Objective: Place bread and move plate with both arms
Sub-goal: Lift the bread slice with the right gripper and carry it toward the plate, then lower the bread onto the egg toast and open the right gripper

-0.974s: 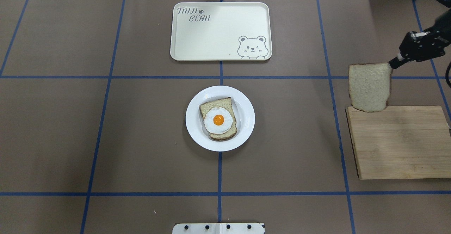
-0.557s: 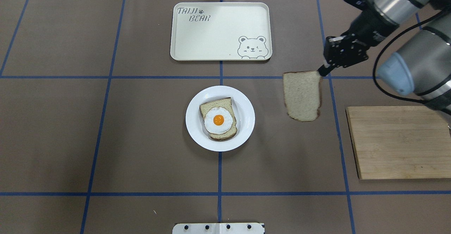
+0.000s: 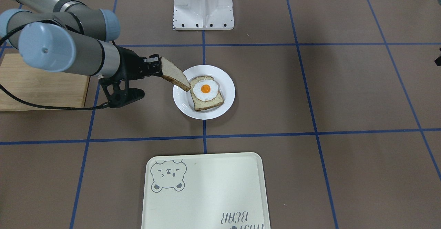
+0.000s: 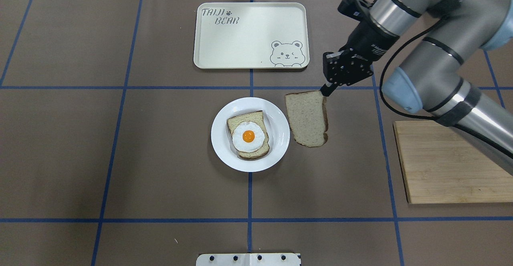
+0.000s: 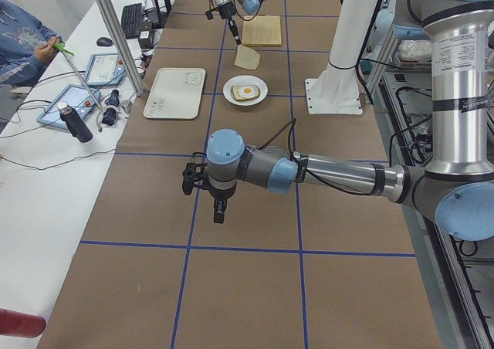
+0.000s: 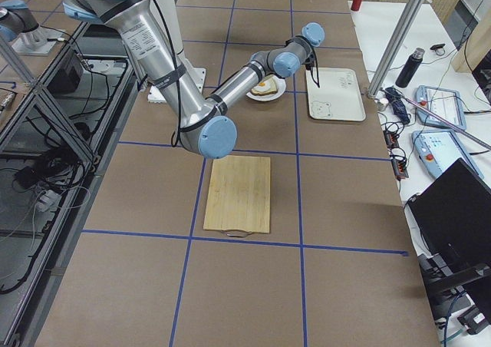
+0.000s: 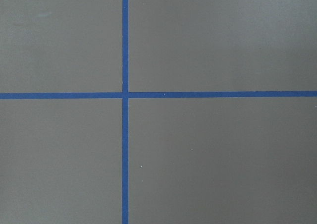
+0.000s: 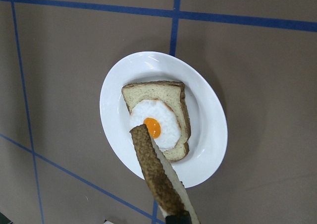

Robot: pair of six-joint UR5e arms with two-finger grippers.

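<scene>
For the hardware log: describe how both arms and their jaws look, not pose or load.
Both the right arm and the left arm are silver-grey tubes with light blue joint caps and black bands. A black cable hangs loose beside each. The wrists are black blocks that end in slim black jaws. The right wrist carries small white lettering.

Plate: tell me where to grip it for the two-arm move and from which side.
Probably the raised rim of the plate, at two bare spots opposite each other: one gripper from the robot's left, one from its right, coming in low. The egg toast covers the middle, leaving only the rim free. The right gripper holds the bread, so place that first.
</scene>
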